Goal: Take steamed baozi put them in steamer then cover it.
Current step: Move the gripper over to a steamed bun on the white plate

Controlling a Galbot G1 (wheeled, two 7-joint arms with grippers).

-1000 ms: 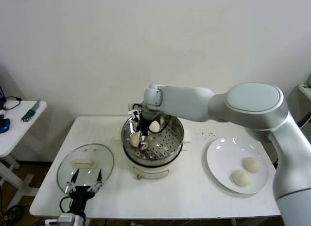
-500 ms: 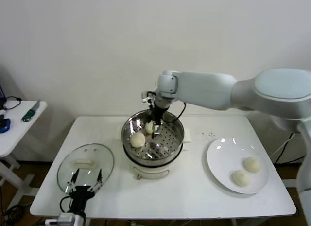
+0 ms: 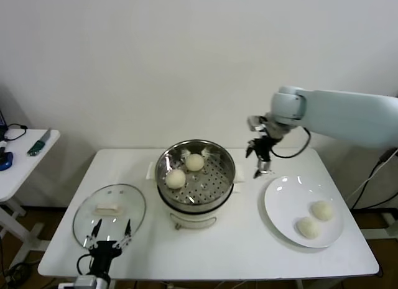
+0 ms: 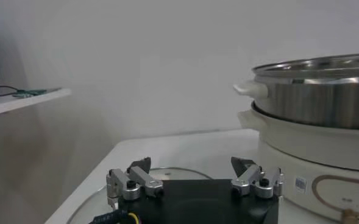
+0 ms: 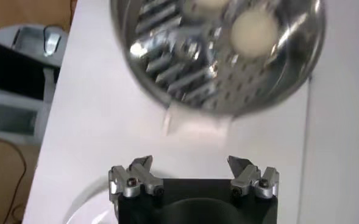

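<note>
Two baozi point(image 3: 175, 178) point(image 3: 195, 161) lie in the steel steamer point(image 3: 214, 188) at the table's middle; both show in the right wrist view point(image 5: 255, 31). Two more baozi point(image 3: 323, 210) point(image 3: 307, 227) lie on the white plate point(image 3: 283, 205) at the right. My right gripper point(image 3: 257, 160) is open and empty, in the air between steamer and plate. The glass cover point(image 3: 118, 196) lies flat at the front left. My left gripper point(image 3: 107, 237) is open and empty at the cover's near edge; the steamer point(image 4: 325, 91) stands at the right in its view.
A white side table point(image 3: 25, 158) with small items stands off to the left. The steamer sits on a white pot base point(image 3: 194, 222). Bare white tabletop point(image 3: 236, 252) runs along the front.
My right gripper has left the steamer, leaving a second baozi inside, and swung right toward the plate. The left arm has not moved.
</note>
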